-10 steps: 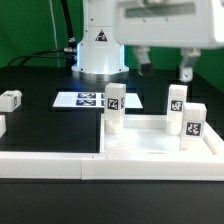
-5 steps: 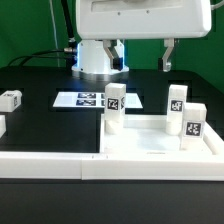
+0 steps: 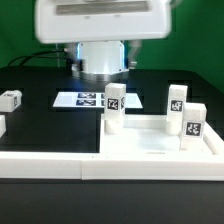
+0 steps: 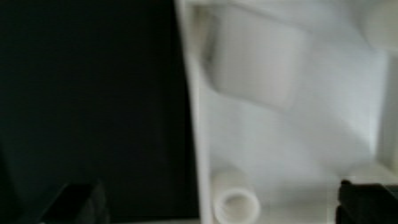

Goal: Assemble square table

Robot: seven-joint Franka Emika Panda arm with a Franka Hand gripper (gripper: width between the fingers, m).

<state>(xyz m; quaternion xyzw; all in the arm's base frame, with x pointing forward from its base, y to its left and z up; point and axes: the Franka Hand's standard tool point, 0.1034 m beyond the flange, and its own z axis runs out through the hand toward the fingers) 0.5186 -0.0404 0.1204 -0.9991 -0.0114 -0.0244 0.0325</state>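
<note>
Your claw [image 4: 215, 203] stands wide and empty. The tabletop [image 4: 285, 110] lies directly beneath it, its corner socket [image 4: 233, 206] between the fingers, toward 6 o'clock.

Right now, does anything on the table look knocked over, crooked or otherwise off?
Mostly tidy. Three legs stand upright on the tabletop. One loose leg lies on its side on the black table, at the exterior view's left, apart from the rest. That looks like a part waiting, not a spill. The tool's fingers are spread, holding nothing.
</note>
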